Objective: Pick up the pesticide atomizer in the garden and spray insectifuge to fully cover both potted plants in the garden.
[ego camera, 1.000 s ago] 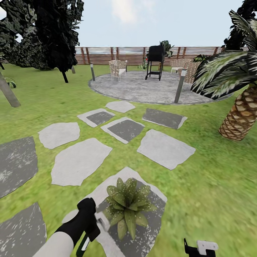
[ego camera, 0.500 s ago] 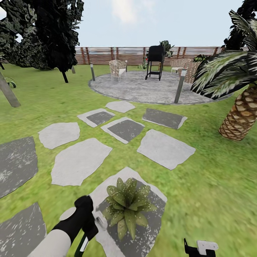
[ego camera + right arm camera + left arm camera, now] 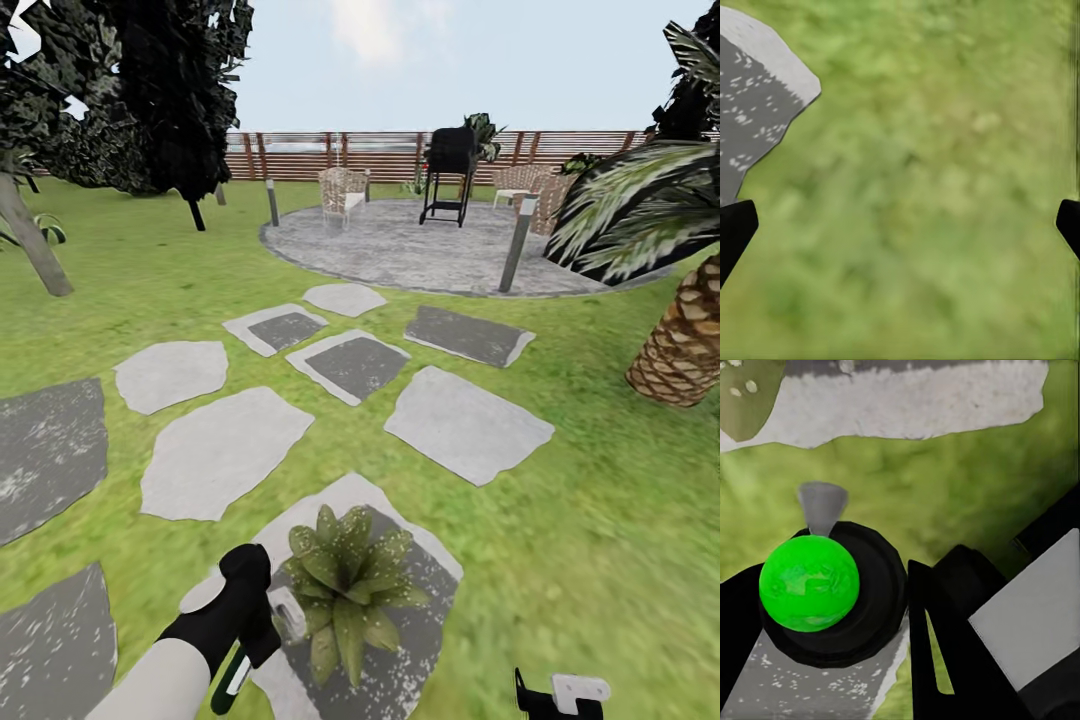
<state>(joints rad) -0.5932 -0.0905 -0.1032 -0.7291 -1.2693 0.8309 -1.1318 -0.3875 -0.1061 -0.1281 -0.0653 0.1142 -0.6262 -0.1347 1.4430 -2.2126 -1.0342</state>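
Note:
A potted plant [image 3: 345, 585], a rosette of broad green leaves, stands on a grey stepping stone [image 3: 420, 620] low in the head view. Fine white specks of insectifuge [image 3: 355, 535] dot its leaves. My left gripper [image 3: 258, 628] is shut on the pesticide atomizer [image 3: 285, 615], whose whitish nozzle head sits right at the plant's left side. In the left wrist view the atomizer [image 3: 810, 583] shows a green globe in a dark body between the black fingers [image 3: 945, 622]. My right gripper [image 3: 900, 225] hangs open over lawn and also shows at the head view's lower right [image 3: 560, 695].
Several flat stepping stones [image 3: 220, 450] lie in the lawn ahead. A palm trunk [image 3: 685, 345] stands at the right and dark trees [image 3: 140, 90] at the left. Farther off are a round paved patio [image 3: 420, 245] with a grill, chairs and post lights, then a wooden fence [image 3: 330, 155].
The whole head view has shifted a little, so the camera moved. My left gripper still holds the atomizer, its nozzle now slightly closer to the plant's leaves.

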